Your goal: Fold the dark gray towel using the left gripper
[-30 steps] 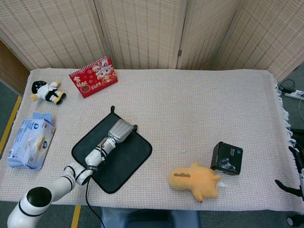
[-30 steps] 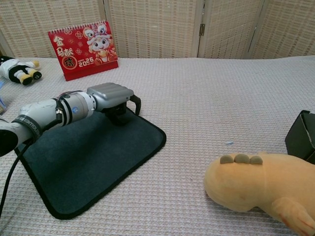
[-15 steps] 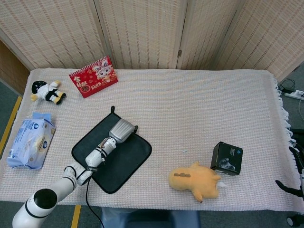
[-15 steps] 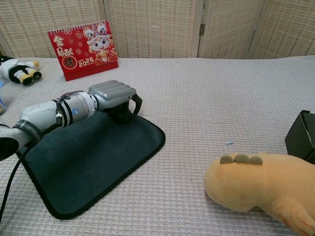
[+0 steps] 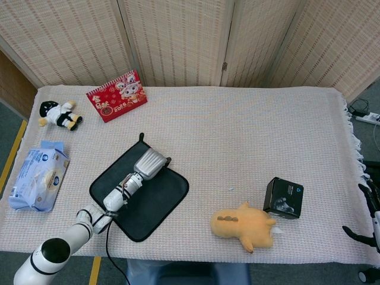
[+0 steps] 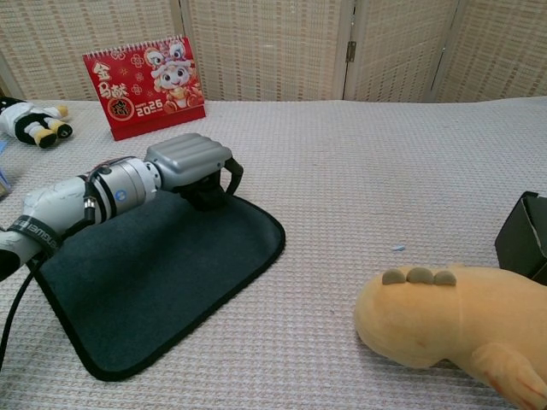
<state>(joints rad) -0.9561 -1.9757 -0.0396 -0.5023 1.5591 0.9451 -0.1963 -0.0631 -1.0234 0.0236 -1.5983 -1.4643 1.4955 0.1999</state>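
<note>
The dark gray towel (image 5: 140,190) is spread flat on the woven cloth of the table (image 5: 237,130), toward the near-left part of it, lying as a diamond in the head view with a small loop at its 12 o'clock corner. In the chest view the towel (image 6: 154,282) is seen unfolded, its rounded right corner lying flat.

The left hand (image 5: 151,163) is placed palm down over the towel's far edge, at roughly 1 o'clock from the towel's middle. In the chest view the left hand (image 6: 195,164) is shown with its fingers curled downward onto that edge; whether cloth is actually pinched cannot be told, since the fingertips are hidden under the palm.

Only a dark part of the right hand (image 5: 369,217) is caught at the right border of the head view, off the table at 4 o'clock; its state cannot be told.

A red calendar (image 5: 117,95) is stood at 11 o'clock from the towel, a panda toy (image 5: 58,114) at 10 o'clock, and a pack of wipes (image 5: 37,176) at 9 o'clock. A yellow plush toy (image 5: 244,225) is laid at 4 o'clock, with a black box (image 5: 283,198) just beside it at 3 o'clock
</note>
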